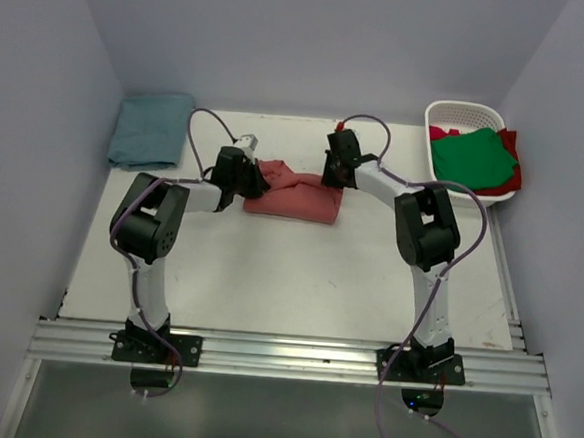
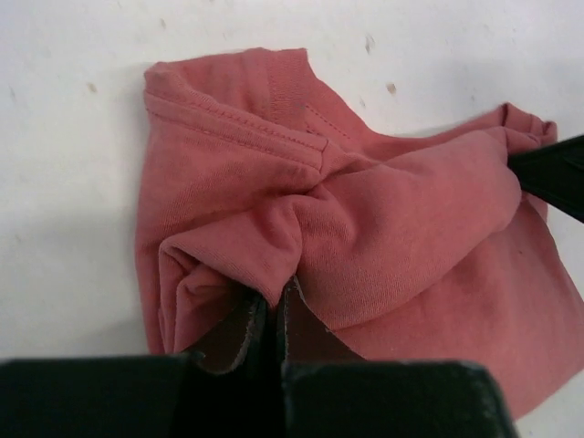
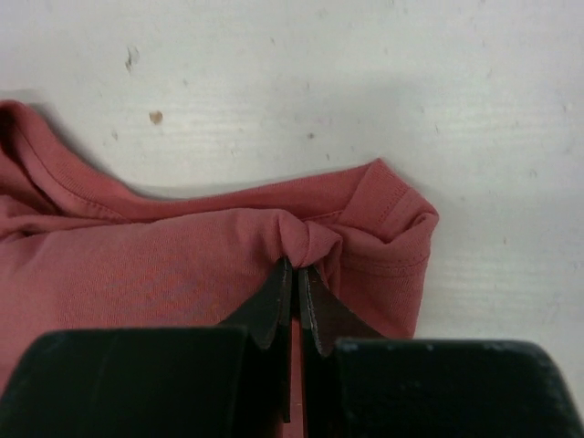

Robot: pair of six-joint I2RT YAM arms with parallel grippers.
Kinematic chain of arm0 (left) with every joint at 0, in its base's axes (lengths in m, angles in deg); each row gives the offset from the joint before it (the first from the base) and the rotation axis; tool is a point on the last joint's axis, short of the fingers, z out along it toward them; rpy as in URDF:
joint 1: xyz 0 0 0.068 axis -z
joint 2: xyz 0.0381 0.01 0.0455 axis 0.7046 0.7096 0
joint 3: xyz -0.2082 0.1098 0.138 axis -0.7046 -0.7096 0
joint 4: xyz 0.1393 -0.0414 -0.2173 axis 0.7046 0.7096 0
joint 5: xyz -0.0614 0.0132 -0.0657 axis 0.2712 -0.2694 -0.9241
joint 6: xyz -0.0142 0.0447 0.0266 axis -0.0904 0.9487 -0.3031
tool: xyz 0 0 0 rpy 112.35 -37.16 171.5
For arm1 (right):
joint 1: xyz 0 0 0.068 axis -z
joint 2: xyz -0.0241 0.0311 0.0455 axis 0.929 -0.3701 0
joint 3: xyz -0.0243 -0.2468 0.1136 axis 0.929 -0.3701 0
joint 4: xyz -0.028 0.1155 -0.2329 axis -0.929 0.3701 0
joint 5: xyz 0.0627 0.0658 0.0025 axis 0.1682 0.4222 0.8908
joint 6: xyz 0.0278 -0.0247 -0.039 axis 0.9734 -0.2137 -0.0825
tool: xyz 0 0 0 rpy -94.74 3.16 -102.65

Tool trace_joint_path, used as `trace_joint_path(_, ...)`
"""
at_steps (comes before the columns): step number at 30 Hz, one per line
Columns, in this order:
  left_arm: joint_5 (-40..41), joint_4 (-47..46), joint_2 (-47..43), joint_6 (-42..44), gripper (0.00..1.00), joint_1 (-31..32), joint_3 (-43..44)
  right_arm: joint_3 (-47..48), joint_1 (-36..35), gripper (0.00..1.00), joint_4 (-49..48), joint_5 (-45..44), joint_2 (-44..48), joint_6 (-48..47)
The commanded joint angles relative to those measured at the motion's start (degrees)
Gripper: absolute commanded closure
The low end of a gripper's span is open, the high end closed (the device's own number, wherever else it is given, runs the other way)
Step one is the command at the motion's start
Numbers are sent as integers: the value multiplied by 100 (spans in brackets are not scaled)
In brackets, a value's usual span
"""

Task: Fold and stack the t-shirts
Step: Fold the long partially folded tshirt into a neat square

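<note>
I am mid-fold on the faded brick-red cotton t-shirt (image 1: 296, 191), which lies bunched and partly folded on the white worktop (image 1: 268, 277). My left fingers (image 2: 242, 333) are pressed together on a gathered tuck of cloth at its left end, and my right fingers (image 3: 272, 306) pinch a knot of hem at its right end. Next, I judge, both pinches should lift and travel together so the cloth goes over flat, not twisted. Left of that shirt and farther back lies a folded teal-blue cloth shirt (image 1: 151, 129), likely where the stack goes. To the right of the brick-red shirt stands a white slotted plastic basket (image 1: 467, 116) holding a green shirt (image 1: 474, 157) over a brighter red one (image 1: 510, 179). The likeliest hindrance is my own two arms, which flank the shirt closely.
</note>
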Motion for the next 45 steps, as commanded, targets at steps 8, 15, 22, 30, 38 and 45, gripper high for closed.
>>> trace_joint_path(8,-202,483,-1957,-1242,100,1657,-2591,-2298,-234,100,598,711,1517,-202)
trace_joint_path(15,861,1652,-4189,-2104,100,2994,-3015,-3748,-1015,100,854,369,3283,123)
trace_joint_path(22,2406,2953,-5123,-1763,100,3012,-2391,-3829,-1078,100,1294,-474,4392,220)
trace_joint_path(30,2640,1077,-3991,-859,100,1847,-2943,-3136,-903,100,1083,-1257,3207,219)
trace_joint_path(38,1243,-552,-1846,-321,100,1254,-1909,-2835,-858,100,881,-1504,2275,545)
trace_joint_path(45,327,-799,-1738,-470,100,1254,-1625,-2888,-814,100,749,-1205,1949,501)
